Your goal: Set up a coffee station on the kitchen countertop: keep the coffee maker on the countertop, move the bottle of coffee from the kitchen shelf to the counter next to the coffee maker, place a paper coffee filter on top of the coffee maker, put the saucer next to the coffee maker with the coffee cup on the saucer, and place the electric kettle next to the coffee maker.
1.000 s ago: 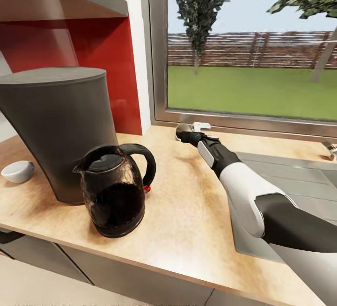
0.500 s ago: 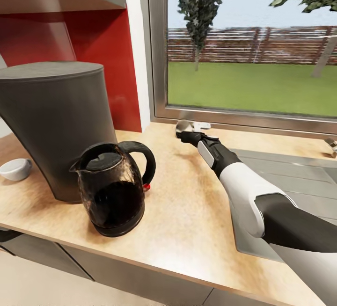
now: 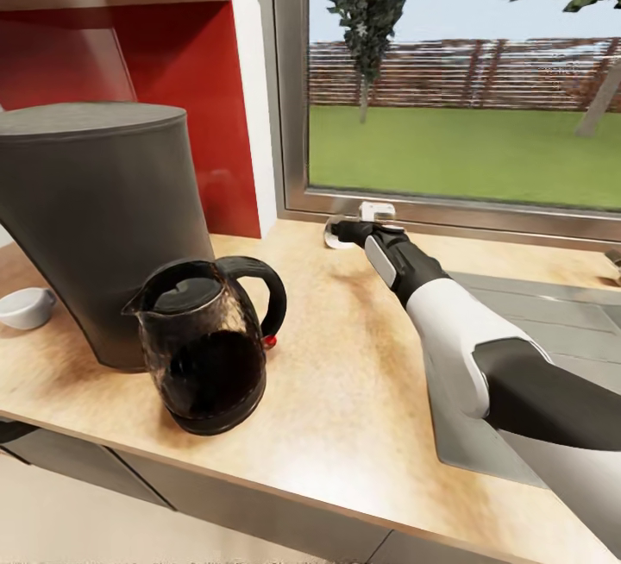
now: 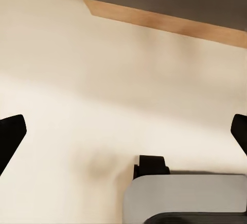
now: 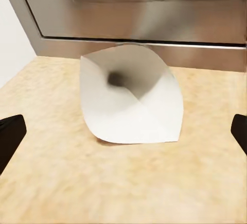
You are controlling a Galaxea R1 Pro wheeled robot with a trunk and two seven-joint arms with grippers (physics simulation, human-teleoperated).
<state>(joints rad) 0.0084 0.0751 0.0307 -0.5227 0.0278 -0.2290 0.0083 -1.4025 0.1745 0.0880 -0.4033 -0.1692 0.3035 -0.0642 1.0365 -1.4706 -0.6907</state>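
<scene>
The right hand (image 5: 123, 131), fingers spread wide and empty, faces the paper coffee filter (image 5: 131, 98) lying just ahead on the table (image 5: 62, 183), mouth toward it.

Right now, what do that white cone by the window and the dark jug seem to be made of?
The paper coffee filter looks like thin matte paper, folded with soft creases. The electric kettle seems smoky see-through glass or plastic, glossy, with black plastic-looking lid and handle.
</scene>
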